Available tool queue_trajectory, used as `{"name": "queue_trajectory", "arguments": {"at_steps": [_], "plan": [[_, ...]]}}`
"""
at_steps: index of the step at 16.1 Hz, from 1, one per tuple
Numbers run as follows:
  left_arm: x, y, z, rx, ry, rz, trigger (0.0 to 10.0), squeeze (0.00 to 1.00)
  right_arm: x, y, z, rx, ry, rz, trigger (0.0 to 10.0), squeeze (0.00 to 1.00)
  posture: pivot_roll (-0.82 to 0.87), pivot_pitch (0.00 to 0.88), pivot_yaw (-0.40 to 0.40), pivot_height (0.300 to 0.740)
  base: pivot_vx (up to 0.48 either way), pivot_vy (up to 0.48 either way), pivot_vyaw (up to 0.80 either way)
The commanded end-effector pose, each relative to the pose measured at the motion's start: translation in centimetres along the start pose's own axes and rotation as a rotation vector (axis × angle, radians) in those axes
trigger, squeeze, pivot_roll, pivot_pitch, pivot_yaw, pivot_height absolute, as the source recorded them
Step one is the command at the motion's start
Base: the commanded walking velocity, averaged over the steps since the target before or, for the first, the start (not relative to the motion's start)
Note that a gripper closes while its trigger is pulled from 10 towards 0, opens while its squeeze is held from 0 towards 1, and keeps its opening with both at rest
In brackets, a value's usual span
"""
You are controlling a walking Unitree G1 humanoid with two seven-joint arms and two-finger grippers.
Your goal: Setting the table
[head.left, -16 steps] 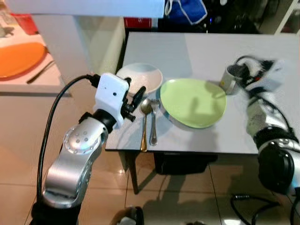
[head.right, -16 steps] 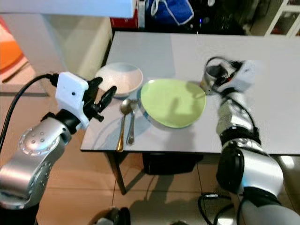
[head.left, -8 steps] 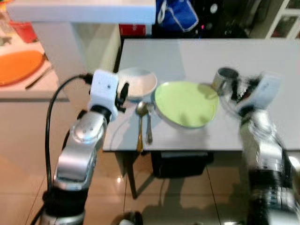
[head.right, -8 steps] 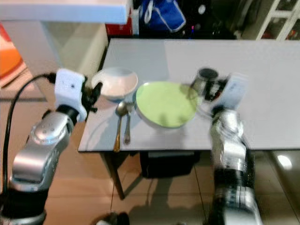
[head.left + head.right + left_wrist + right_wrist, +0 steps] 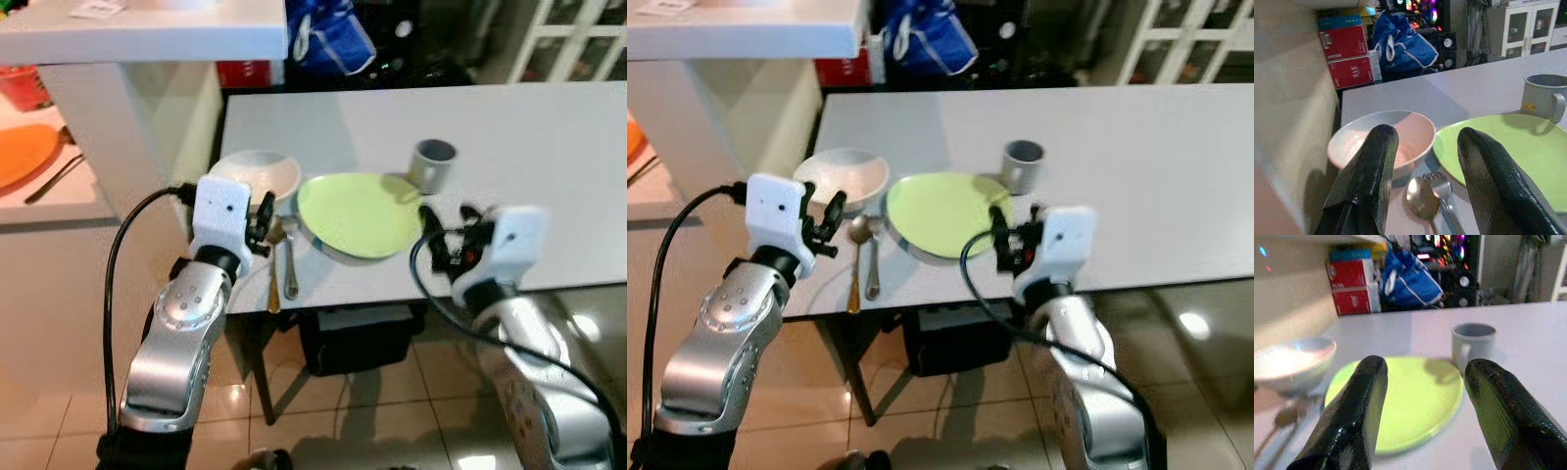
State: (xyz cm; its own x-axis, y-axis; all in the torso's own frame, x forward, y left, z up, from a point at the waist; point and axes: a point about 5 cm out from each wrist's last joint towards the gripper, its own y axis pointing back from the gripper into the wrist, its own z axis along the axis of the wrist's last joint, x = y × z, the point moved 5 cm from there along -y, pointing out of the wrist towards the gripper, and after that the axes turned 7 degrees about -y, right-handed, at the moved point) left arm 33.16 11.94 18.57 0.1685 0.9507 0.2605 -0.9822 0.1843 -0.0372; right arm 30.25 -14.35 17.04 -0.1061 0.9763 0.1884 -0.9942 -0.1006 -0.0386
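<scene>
Two grippers hover empty at the near edge of a white table (image 5: 549, 137), fingers apart: left gripper (image 5: 263, 217) by the bowl (image 5: 257, 174), right gripper (image 5: 446, 235) near the green plate (image 5: 359, 213). Spoon (image 5: 274, 257) and what looks like a fork (image 5: 289, 262) lie left of the plate; a grey mug (image 5: 432, 164) stands beyond it.

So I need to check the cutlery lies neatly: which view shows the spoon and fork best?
The right eye view: spoon and fork lie whole beside the plate. The left wrist view shows their heads; the right wrist view blurs them.
</scene>
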Motion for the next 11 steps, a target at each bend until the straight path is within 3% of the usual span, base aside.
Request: {"name": "queue_trajectory", "arguments": {"at_steps": [1,3,11], "plan": [[0.8,0.5,-0.5,0.019,-0.007,0.042,10.0,0.0,0.2,0.1,0.3,0.003,0.023,-0.002,10.0,0.0,-0.05,0.0,0.044,0.74,0.0,0.0,0.0],[0.4,0.5,-0.9,0.023,-0.046,0.025,10.0,0.0,-0.5,0.4,-0.3,0.028,-0.009,-0.056,10.0,0.0,-0.05,0.0,0.039,0.74,0.0,0.0,0.0],[-0.1,0.7,-1.1,0.024,-0.051,0.008,10.0,0.0,-1.2,0.5,-1.1,0.083,-0.039,-0.099,10.0,0.0,-0.05,0.0,0.031,0.74,0.0,0.0,0.0]]}}
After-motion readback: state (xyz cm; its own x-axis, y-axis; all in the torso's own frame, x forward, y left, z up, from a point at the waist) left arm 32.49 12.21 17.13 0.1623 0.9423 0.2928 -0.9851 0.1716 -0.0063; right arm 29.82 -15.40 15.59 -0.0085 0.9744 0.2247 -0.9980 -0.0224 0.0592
